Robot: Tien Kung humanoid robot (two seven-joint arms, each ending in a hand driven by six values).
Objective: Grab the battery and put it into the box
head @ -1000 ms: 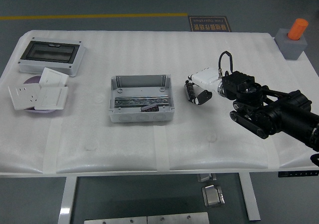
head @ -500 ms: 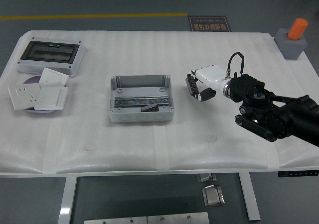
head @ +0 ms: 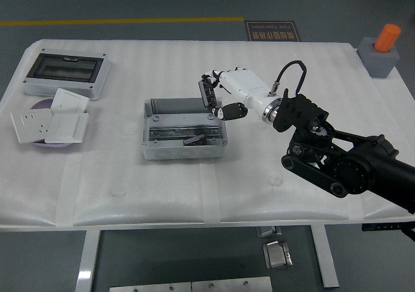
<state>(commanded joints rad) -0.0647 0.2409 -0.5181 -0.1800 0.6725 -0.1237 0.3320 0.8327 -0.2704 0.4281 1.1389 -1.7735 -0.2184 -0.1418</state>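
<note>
The grey open box [head: 154, 150] stands at the table's middle, with a metal rail and a small dark part [head: 194, 139] inside. My right hand [head: 219, 102], white-backed with black fingers, hovers over the box's back right corner. Its fingers [head: 209, 92] and thumb are curled on a small dark object, the battery [head: 211, 101], which is mostly hidden by them. The right arm [head: 337, 159] reaches in from the right edge. The left arm is out of view.
A grey enclosure with a dark window [head: 65, 71] lies at the back left. White switch plates [head: 48, 123] sit on a purple disc at the left. A grey block with an orange cylinder [head: 382, 48] stands at the back right corner.
My right hand lifted from the table right of the box and moved left, still curled shut. It is now above the box's back right corner.
</note>
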